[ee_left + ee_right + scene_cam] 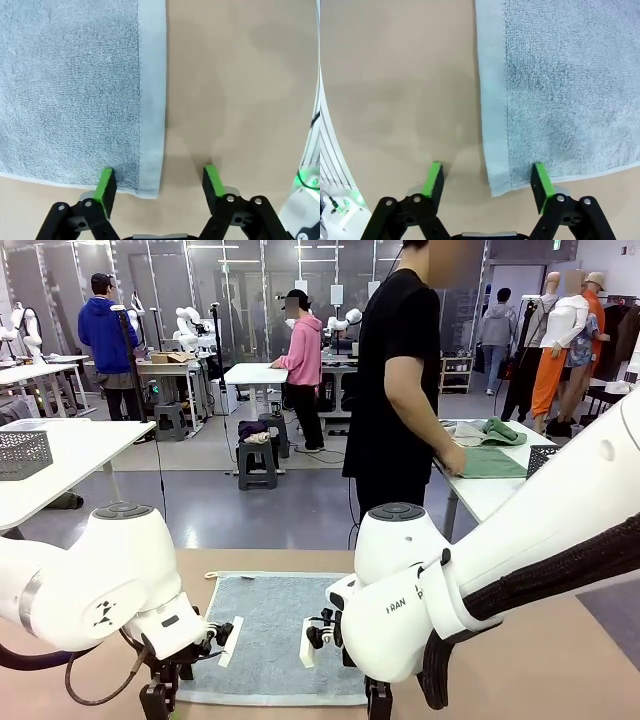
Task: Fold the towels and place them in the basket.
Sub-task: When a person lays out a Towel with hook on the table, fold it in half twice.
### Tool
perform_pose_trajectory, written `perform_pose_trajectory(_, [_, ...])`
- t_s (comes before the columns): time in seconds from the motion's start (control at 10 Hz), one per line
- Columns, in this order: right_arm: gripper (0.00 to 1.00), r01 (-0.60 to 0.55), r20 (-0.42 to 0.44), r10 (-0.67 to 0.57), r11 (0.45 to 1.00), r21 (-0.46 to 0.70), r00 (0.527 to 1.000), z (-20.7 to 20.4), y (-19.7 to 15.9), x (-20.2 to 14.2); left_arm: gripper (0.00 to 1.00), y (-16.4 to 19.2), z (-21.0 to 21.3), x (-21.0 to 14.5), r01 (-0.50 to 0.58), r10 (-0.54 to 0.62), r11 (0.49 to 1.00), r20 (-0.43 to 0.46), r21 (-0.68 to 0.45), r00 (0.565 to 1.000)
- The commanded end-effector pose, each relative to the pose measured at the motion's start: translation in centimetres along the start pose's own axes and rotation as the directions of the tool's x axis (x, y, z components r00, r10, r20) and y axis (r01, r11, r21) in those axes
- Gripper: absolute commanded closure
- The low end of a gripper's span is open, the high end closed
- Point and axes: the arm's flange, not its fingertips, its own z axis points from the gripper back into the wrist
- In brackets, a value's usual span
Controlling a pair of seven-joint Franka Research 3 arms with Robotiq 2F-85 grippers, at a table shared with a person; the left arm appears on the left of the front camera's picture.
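Left wrist view: grey-blue towel (pixel 70 85) lies flat on the tan table (pixel 240 75), a single layer with no fold in it yet. Over the towel's near-left corner stands the left gripper (pixel 157 182), fingers spread. One green pad (pixel 105 182) sits on the terry just inside the pale hem, the other on bare table just beside the hem. Nothing pinched.

Right wrist view: at the towel's near-right corner the right gripper (pixel 487 180) mirrors this. Fingers spread astride the hem, one on cloth, one off it. No grip.

Front view: both arms reach down at the towel's near edge. The towel lies spread square between them, its far edge toward the person.

Handling, as judged: light, limp terry. It should drape and sag from wherever it is lifted, with no stiffness to carry a fold by itself. The rough pile should hold well against the pads, and it is not fragile. It lies flush to the table, so the hem must be bunched up between the fingers. Best hold is the two near corners at the hem, the thickest part. Lift both together so the edge stays straight.
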Motion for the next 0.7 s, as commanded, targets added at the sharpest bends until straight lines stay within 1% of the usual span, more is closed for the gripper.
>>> perform_pose_trajectory(0.0, [0.40, -0.021, -0.005, 0.020, 0.999, -0.028, 1.000, -0.15, 0.07, -0.09, 0.36, 0.21, -0.14, 0.13, 0.012, -0.013, 0.999, 0.028, 0.031, 1.000])
perform_pose_trajectory(0.1, [0.25, -0.023, -0.008, 0.023, 0.999, -0.035, 1.000, 0.00, 0.12, 0.03, 0.40, 0.17, 0.00, 0.10, 0.012, -0.013, 0.999, 0.026, 0.039, 1.000])
perform_pose_trajectory(0.2, [0.60, -0.024, -0.011, 0.023, 0.999, -0.040, 1.000, 0.11, 0.13, 0.10, 0.56, 0.16, 0.12, 0.06, 0.010, -0.011, 0.999, 0.023, 0.051, 1.000])
perform_pose_trajectory(0.3, [0.45, -0.024, -0.014, 0.023, 0.999, -0.044, 1.000, 0.23, 0.09, 0.15, 0.60, 0.22, 0.31, 0.21, 0.011, -0.012, 0.998, 0.021, 0.057, 1.000])
perform_pose_trajectory(0.4, [0.80, -0.023, -0.015, 0.023, 0.999, -0.045, 1.000, 0.32, 0.03, 0.17, 0.76, 0.30, 0.43, 0.25, 0.012, -0.013, 0.998, 0.018, 0.060, 1.000])
perform_pose_trajectory(0.5, [0.65, -0.024, -0.015, 0.023, 0.999, -0.048, 1.000, 0.48, -0.06, 0.23, 0.80, 0.49, 0.63, 0.47, 0.014, -0.015, 0.998, 0.014, 0.062, 1.000])
perform_pose_trajectory(0.6, [1.00, -0.025, -0.019, 0.024, 0.998, -0.051, 1.000, 0.68, -0.17, 0.34, 0.96, 0.68, 0.84, 0.58, 0.019, -0.019, 0.998, 0.009, 0.065, 1.000])
